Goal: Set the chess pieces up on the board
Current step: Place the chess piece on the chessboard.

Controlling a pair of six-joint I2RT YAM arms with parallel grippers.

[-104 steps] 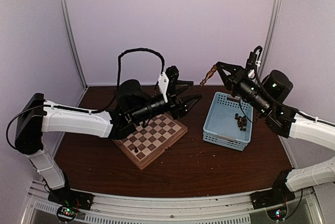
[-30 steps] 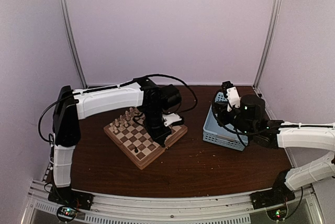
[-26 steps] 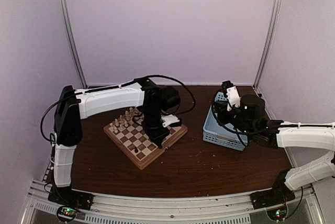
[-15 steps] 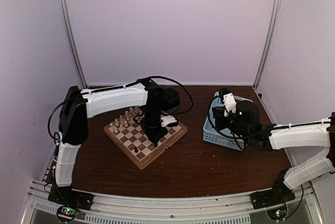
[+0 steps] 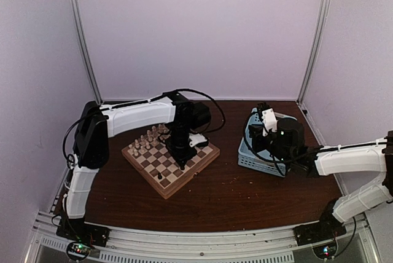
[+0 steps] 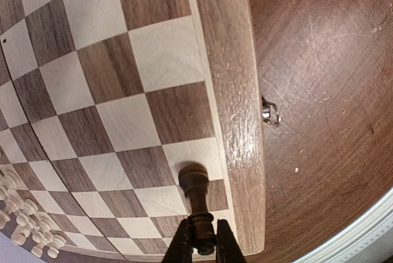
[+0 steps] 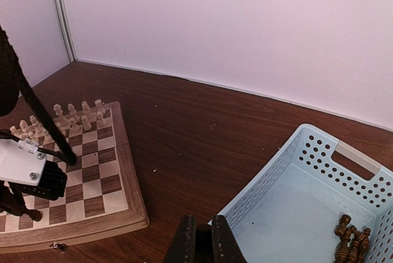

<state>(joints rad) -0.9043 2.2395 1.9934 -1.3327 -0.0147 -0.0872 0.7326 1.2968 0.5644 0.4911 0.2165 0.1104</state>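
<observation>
The left end effector (image 6: 202, 241) has come down from mid-air and grips a dark chess piece (image 6: 194, 195) at the border of the board (image 5: 161, 168), left of desk centre. The right end effector (image 7: 202, 238), narrow and now empty, has dropped to the basket (image 7: 344, 149).

R end effector (image 7: 199, 243) is seen shut at the bottom edge. Blue basket (image 7: 264, 174) is set at right on the worktop (image 7: 196, 121) w/ dark pieces (image 7: 351, 243) in one corner. Board (image 7: 104, 174) is seen at left, cream pieces (image 7: 73, 115) lined along its far edge.

Wooden board (image 6: 141, 91), perhaps satin; scratched table (image 6: 331, 78).
</observation>
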